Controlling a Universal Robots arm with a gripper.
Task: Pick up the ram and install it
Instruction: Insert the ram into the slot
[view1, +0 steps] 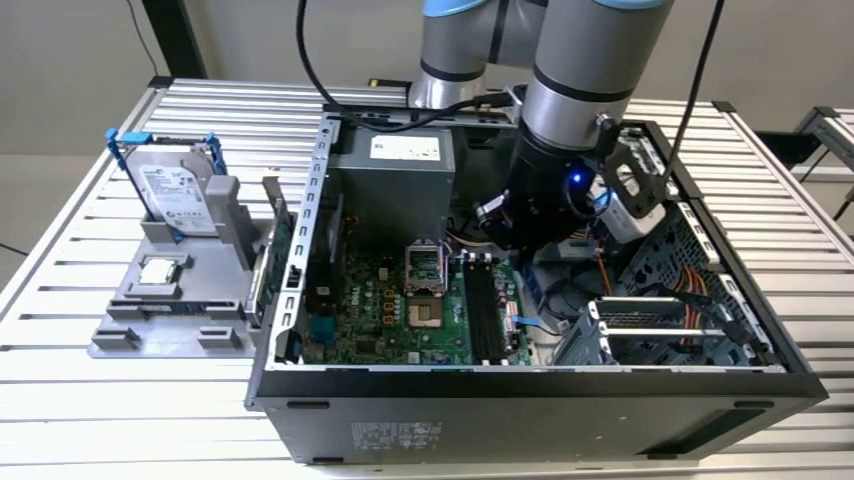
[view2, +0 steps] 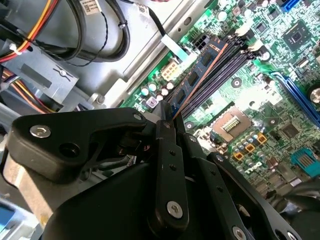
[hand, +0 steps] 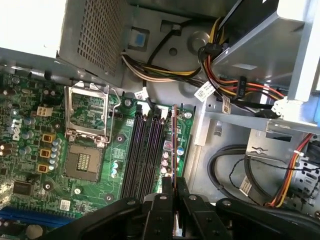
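In the exterior view my arm reaches down from above into the open computer case (view1: 534, 385) that lies on the slatted worktop (view1: 80, 400), my wrist low over the far end of the black memory slots (view1: 483, 310) on the green motherboard (view1: 387, 315); off to the exterior view's left a grey holder (view1: 167, 320) carries the hard drive (view1: 180, 195) with its blue handles and a small square processor chip (view1: 160, 270), both apart from my work. In the second wrist view my end effector (view2: 172, 120) has its fingers pressed in on the ram (view2: 200, 80) — I am pinching its near end, and the stick runs away from me edge-on in the air above the board, beside the dark slots. In the first wrist view the same thing shows: the ram (hand: 174, 135) is held upright on its thin edge in the air, next to the empty slots (hand: 142, 155) and well apart from the open processor socket (hand: 87, 130), with my end effector (hand: 174, 192) closed on its near end. I judge the pick-up done and the stick not yet lined up with its slot — it is not yet pressed home or latched. My wrist points nearly straight down, with the fingers off to the side of the slots.
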